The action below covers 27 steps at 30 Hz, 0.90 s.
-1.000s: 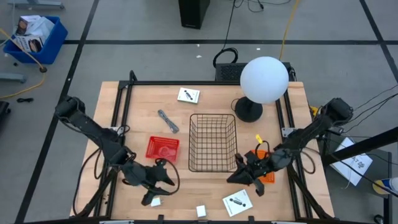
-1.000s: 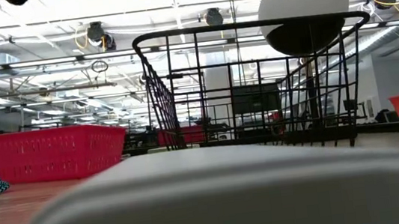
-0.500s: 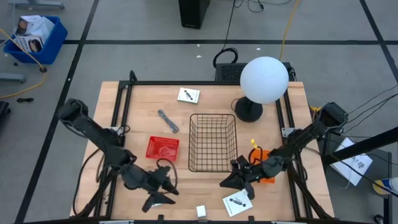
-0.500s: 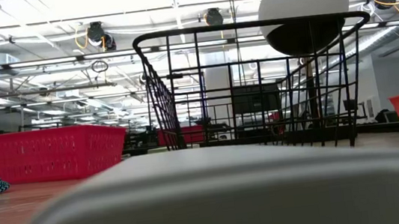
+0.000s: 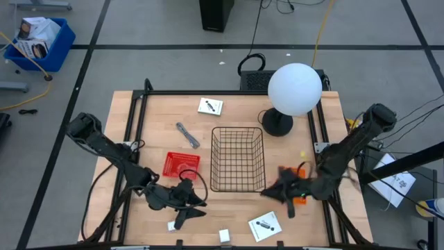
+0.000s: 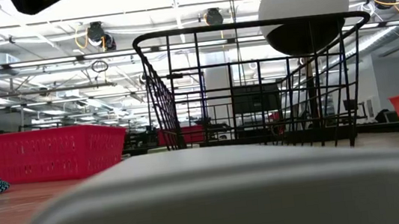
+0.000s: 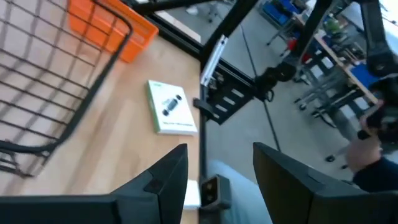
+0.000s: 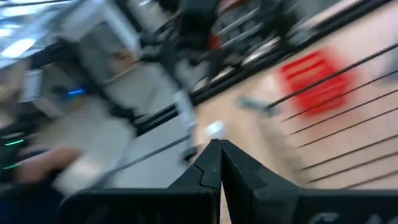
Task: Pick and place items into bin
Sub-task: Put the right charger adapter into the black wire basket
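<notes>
My left gripper (image 5: 192, 208) hovers open and empty over the near left of the table, between the red basket (image 5: 182, 164) and a tiny white block (image 5: 173, 226). A second white block (image 5: 224, 236) lies at the near edge and fills the low view (image 6: 209, 197). My right gripper (image 5: 272, 192) is shut and empty beside the black wire bin's (image 5: 237, 158) near right corner, its fingertips together (image 8: 219, 155). One white card (image 5: 264, 226) lies near it, also visible in the left wrist view (image 7: 171, 107). Another card (image 5: 210, 106) and the grey bent piece (image 5: 186, 135) lie farther back.
An orange basket (image 5: 298, 194) sits partly under my right arm. A lamp with a white globe (image 5: 295, 89) stands at the far right behind the bin. Bare wood lies between the bin and the near edge. Dark frame rails (image 5: 132, 125) run along the table's sides.
My left gripper has moved toward the table's right, nearer the wire bin, and rolled; the white block beside it lies uncovered. My right gripper swung toward the left, then came back right, its fingers tipping up toward level. Both kept their openings.
</notes>
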### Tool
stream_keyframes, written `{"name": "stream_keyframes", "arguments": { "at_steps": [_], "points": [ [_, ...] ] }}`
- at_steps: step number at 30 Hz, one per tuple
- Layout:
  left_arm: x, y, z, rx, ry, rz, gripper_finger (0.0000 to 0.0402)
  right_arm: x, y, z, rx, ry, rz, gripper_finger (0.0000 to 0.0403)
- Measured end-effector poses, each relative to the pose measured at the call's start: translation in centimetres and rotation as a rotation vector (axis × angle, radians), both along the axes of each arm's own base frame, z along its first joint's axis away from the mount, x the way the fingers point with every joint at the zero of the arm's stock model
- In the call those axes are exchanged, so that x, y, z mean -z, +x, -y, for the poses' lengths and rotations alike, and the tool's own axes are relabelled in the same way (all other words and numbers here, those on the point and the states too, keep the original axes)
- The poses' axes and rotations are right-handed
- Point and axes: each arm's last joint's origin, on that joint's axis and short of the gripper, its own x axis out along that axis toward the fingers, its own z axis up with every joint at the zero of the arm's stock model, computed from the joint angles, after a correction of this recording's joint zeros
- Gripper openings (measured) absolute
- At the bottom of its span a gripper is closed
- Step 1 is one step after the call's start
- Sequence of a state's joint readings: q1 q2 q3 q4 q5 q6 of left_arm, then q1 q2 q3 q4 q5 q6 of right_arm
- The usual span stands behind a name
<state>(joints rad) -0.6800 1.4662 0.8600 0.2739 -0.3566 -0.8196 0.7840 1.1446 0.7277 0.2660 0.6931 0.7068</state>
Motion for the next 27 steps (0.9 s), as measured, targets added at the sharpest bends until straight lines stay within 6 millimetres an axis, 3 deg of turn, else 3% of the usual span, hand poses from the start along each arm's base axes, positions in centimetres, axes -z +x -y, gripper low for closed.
{"name": "stream_keyframes", "arguments": {
  "at_steps": [3, 7, 13, 19, 27],
  "points": [
    [0.1, 0.0, -0.2, -0.06, 0.022, 0.004, 0.0186, -1.4, -1.7, 1.3, 0.076, -0.114, 0.025, 0.0],
    [0.2, 0.0, -0.3, -0.083, 0.015, -0.005, 0.0186, -2.9, -2.9, 2.2, 0.052, -0.137, 0.074, 0.0],
    [-0.1, 0.0, -0.1, -0.084, 0.026, 0.022, 0.0186, -3.9, -3.7, 3.0, 0.055, -0.113, 0.113, 0.0],
    [-0.1, 0.2, -0.6, -0.211, 0.009, 0.031, 0.0186, -4.1, -3.8, 3.2, 0.056, -0.105, 0.12, 0.0],
    [0.2, -0.9, 0.8, -0.008, -0.004, -0.036, 0.0186, -4.1, -3.8, 3.2, 0.056, -0.106, 0.12, 0.0]
  ]
}}
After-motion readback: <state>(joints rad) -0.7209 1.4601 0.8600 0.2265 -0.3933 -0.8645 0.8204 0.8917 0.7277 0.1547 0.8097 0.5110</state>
